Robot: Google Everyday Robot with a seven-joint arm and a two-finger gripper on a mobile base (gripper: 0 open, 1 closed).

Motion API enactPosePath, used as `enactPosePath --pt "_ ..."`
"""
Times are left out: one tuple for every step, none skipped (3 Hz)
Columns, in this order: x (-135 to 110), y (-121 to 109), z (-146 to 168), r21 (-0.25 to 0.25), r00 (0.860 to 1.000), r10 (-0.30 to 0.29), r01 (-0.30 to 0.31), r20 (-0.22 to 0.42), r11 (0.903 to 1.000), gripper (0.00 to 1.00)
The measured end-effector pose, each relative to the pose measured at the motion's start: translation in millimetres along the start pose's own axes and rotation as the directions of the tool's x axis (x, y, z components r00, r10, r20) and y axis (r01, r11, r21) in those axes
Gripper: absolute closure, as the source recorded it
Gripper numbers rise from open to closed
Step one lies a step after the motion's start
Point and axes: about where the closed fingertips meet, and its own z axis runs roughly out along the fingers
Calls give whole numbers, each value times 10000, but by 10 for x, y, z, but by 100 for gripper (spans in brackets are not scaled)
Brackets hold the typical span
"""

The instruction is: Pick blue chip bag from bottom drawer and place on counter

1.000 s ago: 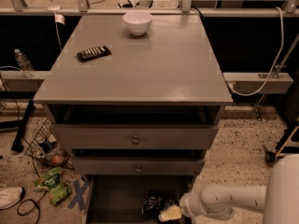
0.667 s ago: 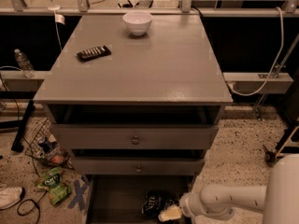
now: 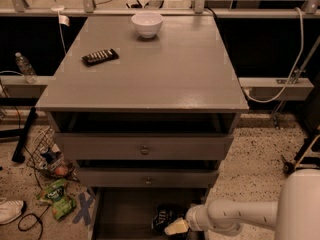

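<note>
The blue chip bag (image 3: 163, 217) lies crumpled, dark with pale lettering, at the right of the open bottom drawer (image 3: 125, 214), whose dark inside shows below the two knobbed drawers. My gripper (image 3: 175, 227) reaches in from the right on a white arm (image 3: 235, 216); its pale tip is right at the bag's lower right edge. The counter (image 3: 165, 69) is the broad grey-brown top above.
A white bowl (image 3: 147, 23) and a black remote (image 3: 100, 57) sit on the counter. A green snack bag (image 3: 57, 199), a white shoe (image 3: 9, 211), cables and a wire basket (image 3: 47, 154) lie on the floor at left. A water bottle (image 3: 25, 68) stands at far left.
</note>
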Motion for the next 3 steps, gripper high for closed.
enactPosePath --pt "-55 52 162 60 9993 -379 379 -74 9993 0" --pt "-62 47 361 -23 9987 -470 469 -209 9989 0" --pt "-23 -57 605 230 9979 -480 490 -443 9985 0"
